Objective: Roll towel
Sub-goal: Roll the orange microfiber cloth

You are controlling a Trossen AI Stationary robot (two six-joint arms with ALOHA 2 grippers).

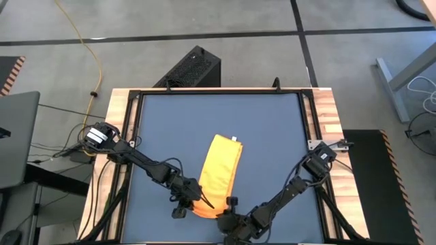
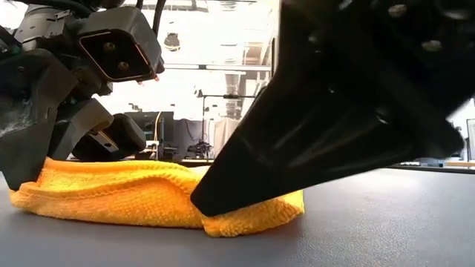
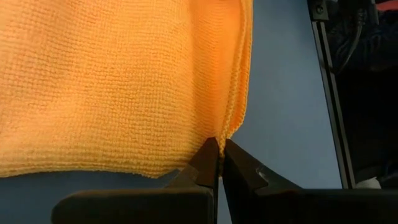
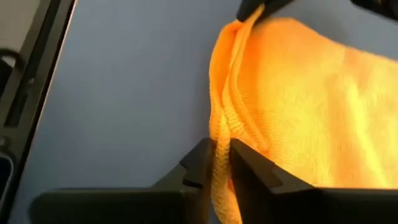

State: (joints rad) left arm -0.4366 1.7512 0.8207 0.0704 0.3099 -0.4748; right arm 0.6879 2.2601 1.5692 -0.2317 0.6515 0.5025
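Observation:
The yellow-orange towel (image 1: pixel 221 170) lies folded into a long strip on the dark blue tabletop (image 1: pixel 272 136), with its white tag (image 1: pixel 235 139) at the far end. It also shows in the low view (image 2: pixel 141 194). My left gripper (image 1: pixel 193 197) is shut on the near end's left corner. My right gripper (image 1: pixel 228 206) is closing on the near end's right corner. My left gripper pinches the towel's near-end corner (image 3: pixel 222 132) between its two fingertips, where several layered edges meet. The fingers come low from the table's left. The towel lies flat on the table. My right gripper is closing on the layered edge of the towel's near end (image 4: pixel 221 134) between its two fingertips, several layers together. The fingers (image 2: pixel 223 194) slant down from the near right side. The cloth bunches a little at the fingers and otherwise rests on the table.
A black frame (image 1: pixel 306 122) runs round the tabletop, with wooden boards (image 1: pixel 327 116) outside it. Bare blue surface lies to the left, right and far side of the towel. A black box (image 1: pixel 194 68) stands on the floor beyond the far edge.

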